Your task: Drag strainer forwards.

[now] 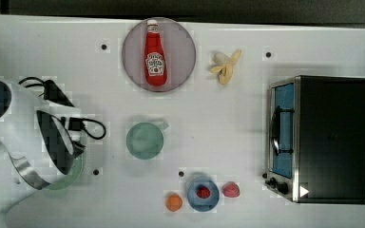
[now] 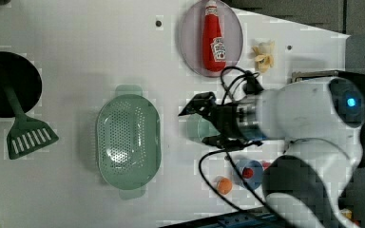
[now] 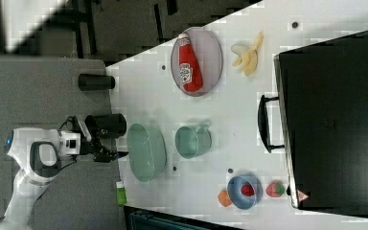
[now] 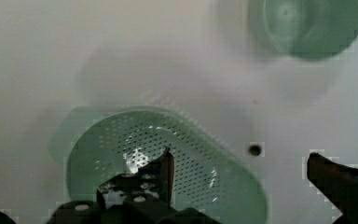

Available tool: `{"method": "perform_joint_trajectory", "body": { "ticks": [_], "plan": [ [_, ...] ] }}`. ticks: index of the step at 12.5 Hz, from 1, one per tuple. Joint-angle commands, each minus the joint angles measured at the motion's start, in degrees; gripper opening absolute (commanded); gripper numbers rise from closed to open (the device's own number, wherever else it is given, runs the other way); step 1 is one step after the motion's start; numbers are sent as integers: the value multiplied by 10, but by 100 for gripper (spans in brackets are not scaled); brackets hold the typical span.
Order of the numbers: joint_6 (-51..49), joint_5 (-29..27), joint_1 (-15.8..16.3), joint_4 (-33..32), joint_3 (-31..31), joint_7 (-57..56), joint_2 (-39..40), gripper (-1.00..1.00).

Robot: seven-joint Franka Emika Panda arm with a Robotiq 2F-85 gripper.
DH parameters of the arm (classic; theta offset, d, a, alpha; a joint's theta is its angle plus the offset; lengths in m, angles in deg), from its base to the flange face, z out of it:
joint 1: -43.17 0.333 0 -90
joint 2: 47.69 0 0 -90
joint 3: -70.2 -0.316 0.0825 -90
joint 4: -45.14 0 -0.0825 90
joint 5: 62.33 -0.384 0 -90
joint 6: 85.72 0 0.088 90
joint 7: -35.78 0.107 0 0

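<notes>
One strainer [image 2: 128,140], pale mint and holding nothing, sits on the white counter [image 2: 76,47] at the left view's centre-left, just left of the green cup [image 3: 192,141], also unfilled. Fingers [image 4: 168,169] spread wide, hovering above the strainer's rim. Grey plate [image 1: 180,38] carries a ketchup bottle [image 1: 154,54]; blue bowl [image 1: 203,194] holds a red piece. Black toaster oven [image 1: 332,137] occupies the top view's right.

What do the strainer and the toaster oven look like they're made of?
The strainer looks like moulded plastic: pale mint green, matte with a slight sheen, and evenly punched with small holes. The toaster oven appears to be metal, with a dark, smooth top, a shiny silver front frame and black knobs; its door looks like glass, though that is less certain.
</notes>
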Motion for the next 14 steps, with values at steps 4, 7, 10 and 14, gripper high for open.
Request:
{"method": "perform_joint_trajectory", "body": {
  "ticks": [4,7,10,14],
  "plan": [
    [83,112,51,7,-8,291,81,100],
    [119,167,72,9,-6,385,139,100],
    [178,209,82,11,-2,441,191,100],
    [205,226,88,29,5,451,238,100]
  ]
}}
